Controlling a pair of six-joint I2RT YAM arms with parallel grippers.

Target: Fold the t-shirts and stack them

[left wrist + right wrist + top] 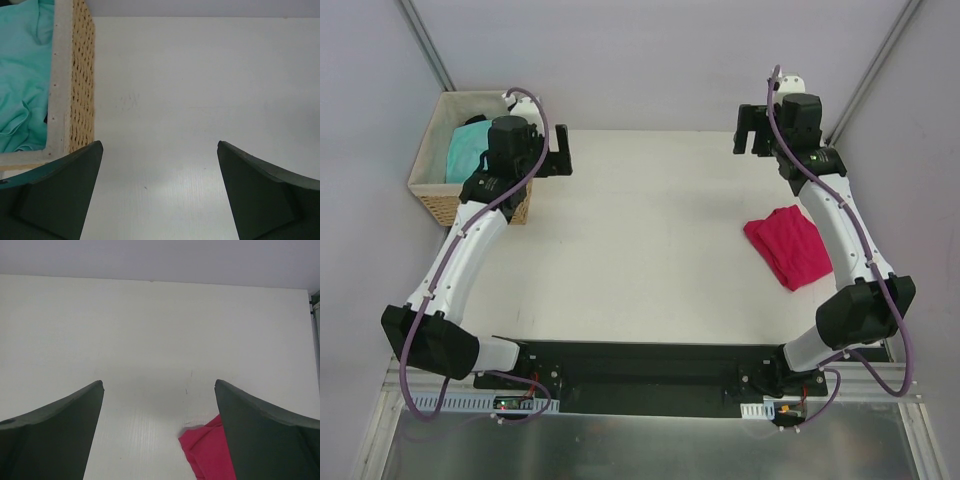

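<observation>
Whereas the top view shows the crimson t-shirt [788,245] folded well right of the basket [428,190], the left wrist view details the turquoise t-shirt [22,75] rumpled inside it; left hand [160,145] and right hand [159,382] released.

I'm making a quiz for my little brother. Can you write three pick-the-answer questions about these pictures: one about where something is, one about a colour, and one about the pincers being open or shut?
1. Where is the soft turquoise fabric t-shirt?
A) in the woven wicker basket
B) on the floor
C) in a pincer

2. What colour is the other fabric t-shirt, lying on the white table?
A) yellow
B) crimson-pink
C) black

3. How are the left pincer and right pincer?
A) both shut
B) both open and empty
C) one holding a shirt

Answers: A, it sits inside the basket walls; B, it lies bright pink beside the right arm; B, each wrist view shows fingers wide apart, gripping nothing.
</observation>
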